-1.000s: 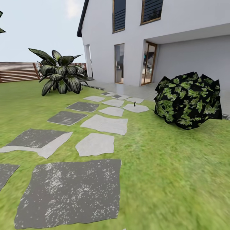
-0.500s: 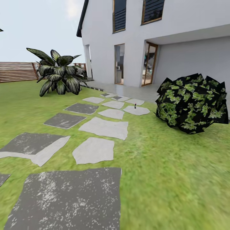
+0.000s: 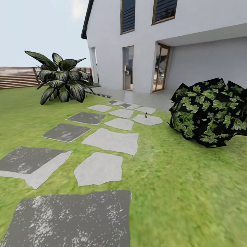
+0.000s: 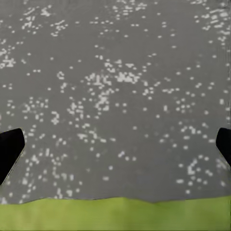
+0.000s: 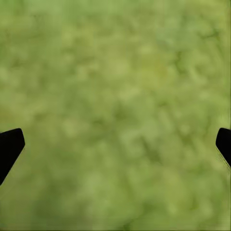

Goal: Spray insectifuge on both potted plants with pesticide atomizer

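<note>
Pesticide atomizer (image 3: 145,114), if that is what the tiny dark upright object is, stands on a far pale stepping stone (image 3: 147,119) near the house patio; it is too small to confirm its label or trigger head. It lies well ahead of the robot and a little right of centre, at the far end of a path of grey stones crossing the lawn (image 3: 185,178). A large broad-leaved plant (image 3: 61,80) grows far left in front of the slatted wooden fence (image 3: 17,77), and a dark leafy bush (image 3: 209,113) sits on the right, nearer than the house (image 3: 164,44). The left wrist view shows the left pincer (image 4: 115,144) with its fingertips spread wide, holding nothing, over a dark speckled stone slab (image 4: 115,96) bordered by grass. The right wrist view shows the right pincer (image 5: 115,144) equally spread and empty above bare grass. Both pincers are well apart from the bottle, so the robot must, I judge, drive farther along the path before either arm can reach. The object sits upright, its long axis vertical, and being slightly right of centre it probably favours the right arm, though that depends on the final approach
</note>
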